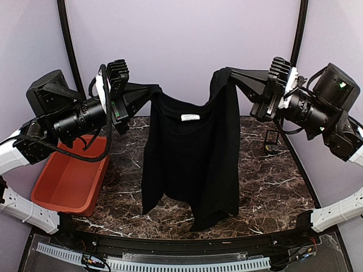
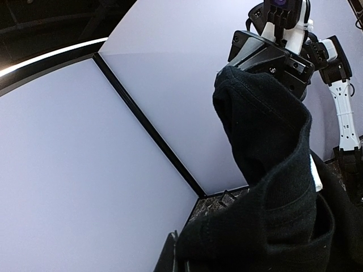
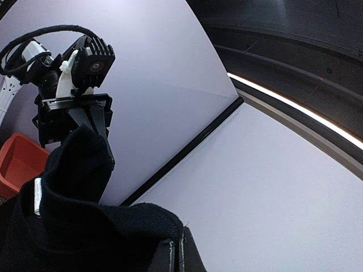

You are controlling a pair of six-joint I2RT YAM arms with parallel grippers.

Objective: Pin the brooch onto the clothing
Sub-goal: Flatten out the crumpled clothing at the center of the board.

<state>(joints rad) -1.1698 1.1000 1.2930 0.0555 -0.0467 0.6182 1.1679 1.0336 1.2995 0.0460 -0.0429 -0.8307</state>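
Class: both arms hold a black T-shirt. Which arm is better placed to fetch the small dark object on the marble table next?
Probably right: the small dark object lies on the side of the right tool; the black T-shirt separates it from the left tool and red tub.

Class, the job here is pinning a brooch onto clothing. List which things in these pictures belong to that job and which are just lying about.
Belongs to the job:
- black T-shirt, held up between the left gripper and right gripper, both shut on it

Lying about:
- red bin
- small dark object on the marble table, too small to identify
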